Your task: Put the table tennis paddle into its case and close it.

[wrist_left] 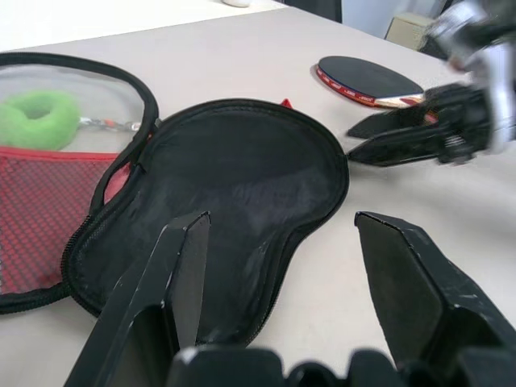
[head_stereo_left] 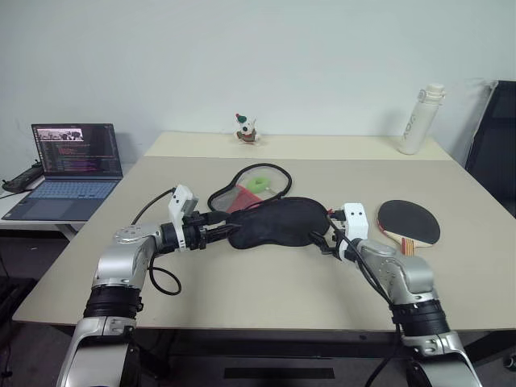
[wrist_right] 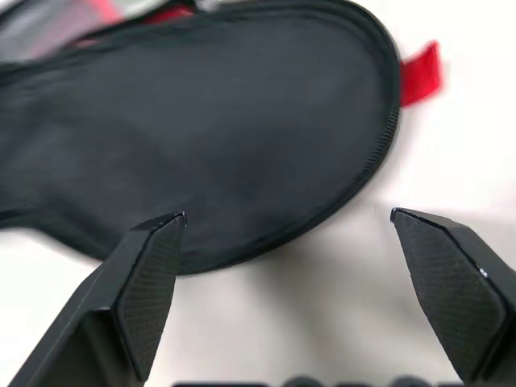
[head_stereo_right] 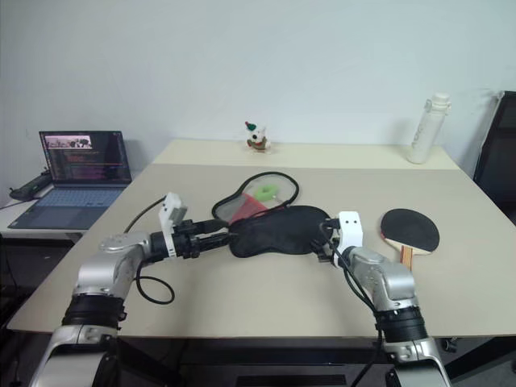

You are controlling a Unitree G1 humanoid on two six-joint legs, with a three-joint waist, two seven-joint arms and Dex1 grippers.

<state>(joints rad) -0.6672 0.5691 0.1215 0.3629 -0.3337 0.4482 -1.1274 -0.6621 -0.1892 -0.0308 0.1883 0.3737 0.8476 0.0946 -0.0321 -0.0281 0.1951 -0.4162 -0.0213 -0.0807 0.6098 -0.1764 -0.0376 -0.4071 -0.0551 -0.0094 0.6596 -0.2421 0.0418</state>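
Looking across the beige counter, we see the case lying unzipped near the middle, its black half folded toward us and its mesh half behind, a lime-green round thing on it. Our left arm reaches in from the left, nearly level, left gripper at the case's narrow end with fingers parted, one over the fabric, grasping nothing. Our right arm slopes forward and down, right gripper spread wide at the round end, possibly just short of touching. The table tennis paddle lies flat right of the case, apart from it.
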